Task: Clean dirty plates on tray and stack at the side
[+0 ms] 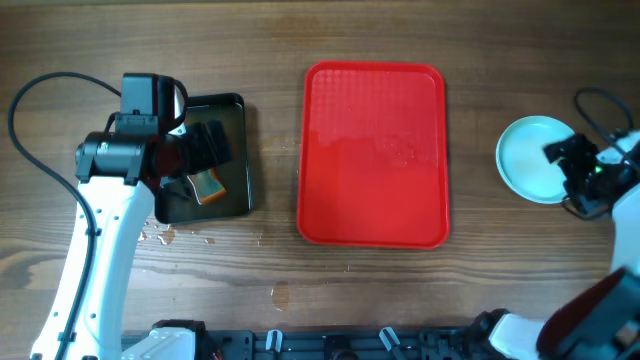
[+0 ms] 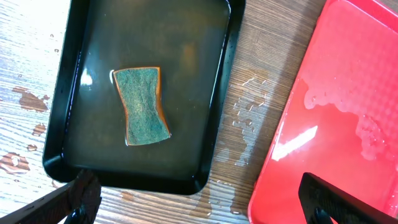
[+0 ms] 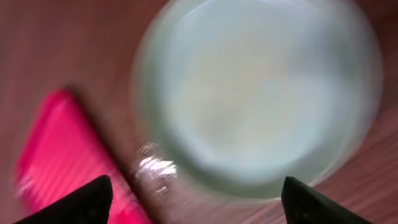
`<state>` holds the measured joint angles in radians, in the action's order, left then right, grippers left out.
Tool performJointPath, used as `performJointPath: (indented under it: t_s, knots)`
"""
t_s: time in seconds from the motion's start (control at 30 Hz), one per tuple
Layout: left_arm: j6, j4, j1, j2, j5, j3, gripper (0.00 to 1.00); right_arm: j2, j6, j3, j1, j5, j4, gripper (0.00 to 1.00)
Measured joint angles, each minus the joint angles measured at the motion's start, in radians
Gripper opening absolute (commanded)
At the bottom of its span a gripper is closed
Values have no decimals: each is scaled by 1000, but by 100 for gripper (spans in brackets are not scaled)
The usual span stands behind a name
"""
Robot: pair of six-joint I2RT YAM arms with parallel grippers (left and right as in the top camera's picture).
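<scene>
Near the table's (image 1: pixel 300 40) front edge, water drops (image 1: pixel 165 236) mark the washing side. Just beyond them the left gripper (image 2: pixel 199 200) hangs spread and empty over the black tray (image 2: pixel 219 99), where the sponge (image 2: pixel 142 106) lies flat in the liquid, likely parked because no scrubbing is left. The tray (image 1: pixel 375 190), mid-table, is wet and bare. Toward the right edge, well apart from it, the right gripper (image 3: pixel 200 200) stands released above the plates (image 1: pixel 530 155), gripping nothing. That fits stacking being done, though how many plates lie there cannot be told.
</scene>
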<state>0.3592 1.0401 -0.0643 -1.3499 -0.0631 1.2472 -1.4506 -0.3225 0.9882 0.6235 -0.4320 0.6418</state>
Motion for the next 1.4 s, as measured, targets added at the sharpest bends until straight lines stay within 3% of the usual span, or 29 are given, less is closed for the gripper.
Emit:
performJointPath:
  t_s: [0.23,0.4,0.5,0.7,0.87,1.0,1.17,1.23,1.4]
  knots:
    - [0,0,0,0,0,0,100,305,102,2,-391,-57,162,100]
    - [0,0,0,0,0,0,100,287,117,2,-645,38,180,100]
    - [0,1,0,0,-17,0,100,224,115,2,-719,73,180,100]
    - [1,17,0,0,-126,0,100,119,54,2,-731,101,180,100]
    - [77,108,0,0,-96,0,99,106,47,2,-731,98,185,99]
    - [195,143,0,0,33,-6,84,106,47,2,-731,93,198,98]
    - [241,103,0,-31,79,-50,89,106,47,2,-731,92,198,97]
    - [237,104,0,-41,81,-54,89,106,47,2,-731,92,198,83]
    - [165,128,0,-9,66,-56,100,121,68,2,-731,91,211,83]
